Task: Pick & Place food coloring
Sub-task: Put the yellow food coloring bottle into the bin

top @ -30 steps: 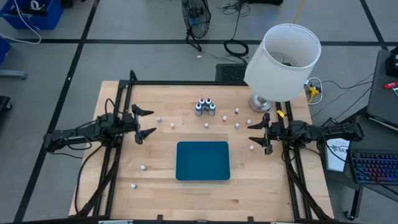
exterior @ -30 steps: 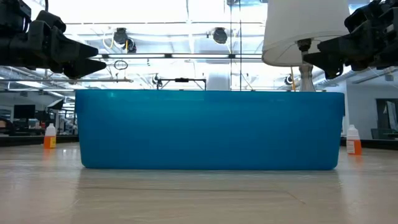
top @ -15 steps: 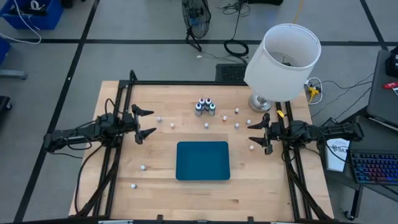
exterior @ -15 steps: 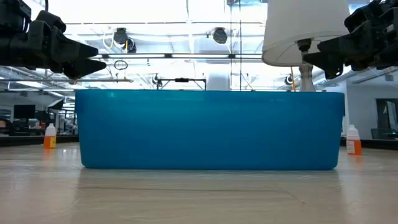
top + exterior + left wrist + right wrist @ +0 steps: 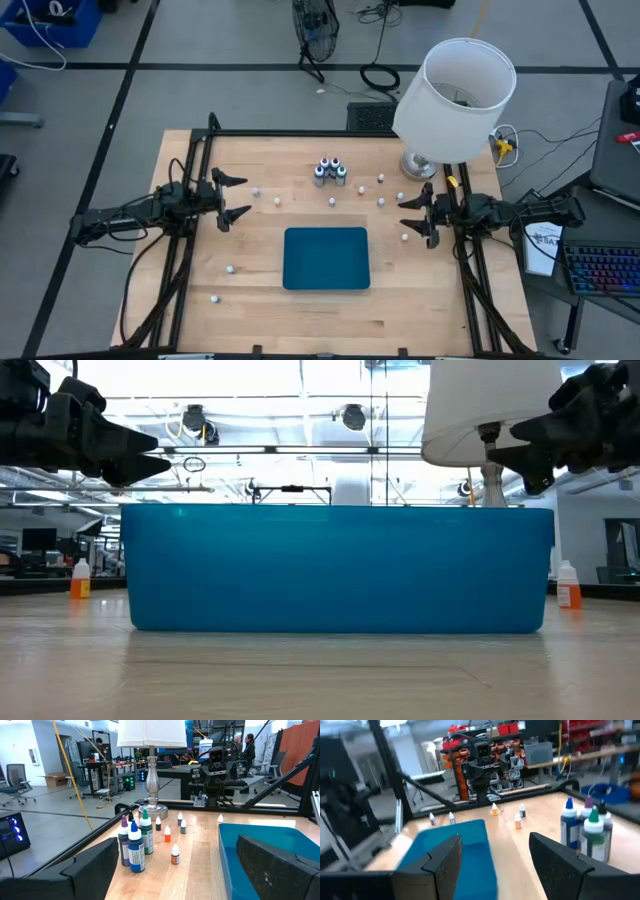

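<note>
The food coloring bottles (image 5: pixel 330 171), white-capped with dark bodies, stand upright in a tight cluster on the table, beyond the far edge of the teal tray (image 5: pixel 326 258). They show in the left wrist view as the bottles (image 5: pixel 135 842) and in the right wrist view as the bottles (image 5: pixel 585 832). In the low view the tray (image 5: pixel 340 565) hides them. My left gripper (image 5: pixel 244 196) hovers open, left of the tray. My right gripper (image 5: pixel 402 217) hovers open, right of the tray. Both point toward the table's middle and touch nothing.
Several tiny dropper bottles (image 5: pixel 332 201) are scattered over the wood, some near the right gripper (image 5: pixel 405 237) and some near the tray's left side (image 5: pixel 230 268). A white-shaded lamp (image 5: pixel 455 100) stands at the far right corner. Black frame rails run along both sides.
In the low view my right gripper has shifted very slightly. Everything else stays as it was.
</note>
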Action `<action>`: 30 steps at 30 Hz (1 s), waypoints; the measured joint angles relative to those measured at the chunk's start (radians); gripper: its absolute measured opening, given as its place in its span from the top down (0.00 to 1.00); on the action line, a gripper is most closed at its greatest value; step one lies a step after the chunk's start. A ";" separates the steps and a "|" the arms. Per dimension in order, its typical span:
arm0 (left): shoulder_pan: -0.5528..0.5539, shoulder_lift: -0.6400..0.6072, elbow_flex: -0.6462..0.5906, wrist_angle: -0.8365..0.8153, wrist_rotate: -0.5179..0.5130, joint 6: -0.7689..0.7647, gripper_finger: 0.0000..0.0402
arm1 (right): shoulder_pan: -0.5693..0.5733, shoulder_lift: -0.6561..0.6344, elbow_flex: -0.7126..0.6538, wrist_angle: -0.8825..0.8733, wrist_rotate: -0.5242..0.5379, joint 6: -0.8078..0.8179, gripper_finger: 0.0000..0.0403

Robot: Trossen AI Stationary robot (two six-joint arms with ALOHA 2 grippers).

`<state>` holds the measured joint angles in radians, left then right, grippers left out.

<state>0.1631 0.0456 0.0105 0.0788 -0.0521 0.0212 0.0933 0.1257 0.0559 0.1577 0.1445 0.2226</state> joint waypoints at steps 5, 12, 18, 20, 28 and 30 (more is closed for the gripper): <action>0.000 0.000 0.000 0.000 0.000 0.000 0.01 | 0.000 0.000 0.000 0.023 0.034 0.072 0.46; 0.000 0.000 0.000 0.000 0.000 0.000 0.01 | -0.001 0.008 0.047 -0.081 -0.044 0.150 0.46; 0.000 0.000 0.000 0.000 0.000 0.000 0.01 | 0.000 0.198 0.354 -0.483 0.013 0.254 0.48; 0.000 0.000 0.000 0.000 0.000 0.000 0.01 | 0.000 0.319 0.471 -0.636 0.012 0.312 0.48; 0.000 0.000 0.000 0.000 0.000 0.000 0.01 | 0.000 0.854 0.809 -1.189 -0.053 0.497 0.50; 0.000 0.000 0.000 0.000 0.000 0.000 0.01 | 0.000 0.950 0.826 -1.238 -0.100 0.502 0.50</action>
<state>0.1631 0.0456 0.0105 0.0788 -0.0525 0.0212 0.0937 1.0762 0.8818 -1.0804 0.0448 0.7241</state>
